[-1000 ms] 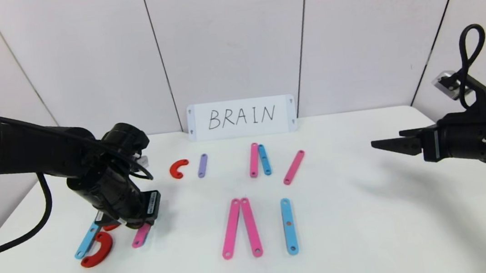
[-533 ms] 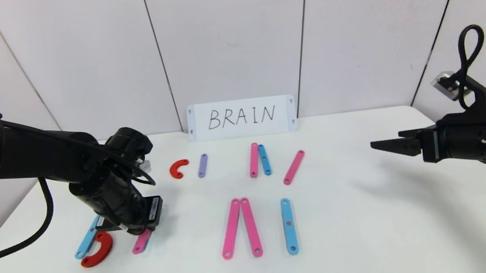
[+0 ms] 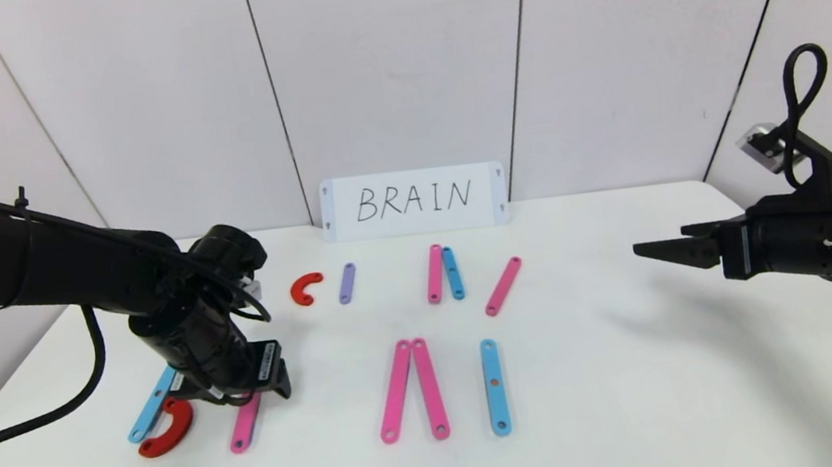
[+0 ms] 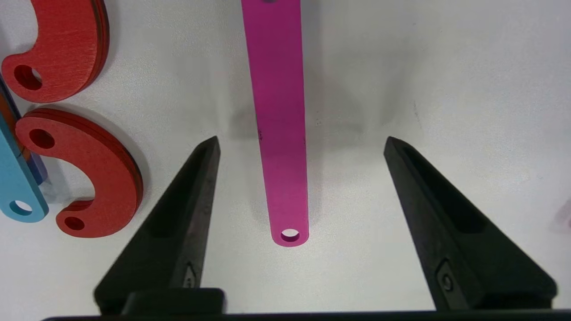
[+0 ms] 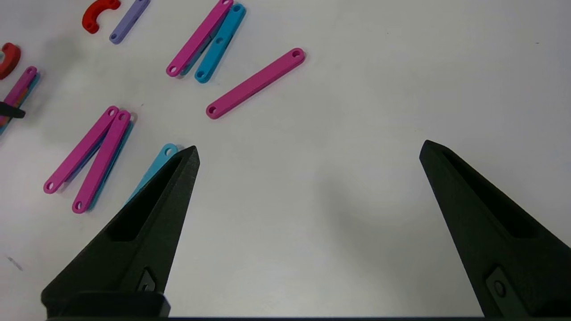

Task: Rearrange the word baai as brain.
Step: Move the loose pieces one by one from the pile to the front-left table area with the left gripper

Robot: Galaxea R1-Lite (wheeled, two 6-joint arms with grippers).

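Left wrist view is showing the left claw (image 4: pixel 301 147) hanging low over the worktop (image 4: pixel 446 67) with its jaws spread wide, a pink bar (image 4: pixel 279 120) lying flat between them and touching neither. Just beside that bar two red curves (image 4: pixel 96 174) are sitting against a blue bar (image 4: pixel 15 187), so the R next to that finished B seems to be the one in hand, with the pink bar looking like a leg or stem being worked in beside the curves. From the head view the rest of the word is lying apart: two long pink bars (image 3: pixel 410 391) and a blue bar (image 3: pixel 494 387) near the front, other pieces farther back before the white card (image 3: pixel 412 201). Next, the left claw is probably needing to close on the pink bar squarely or lift clear without nudging it. Meanwhile the right claw (image 5: pixel 308 151) is hovering spread and idle, well apart at the right.
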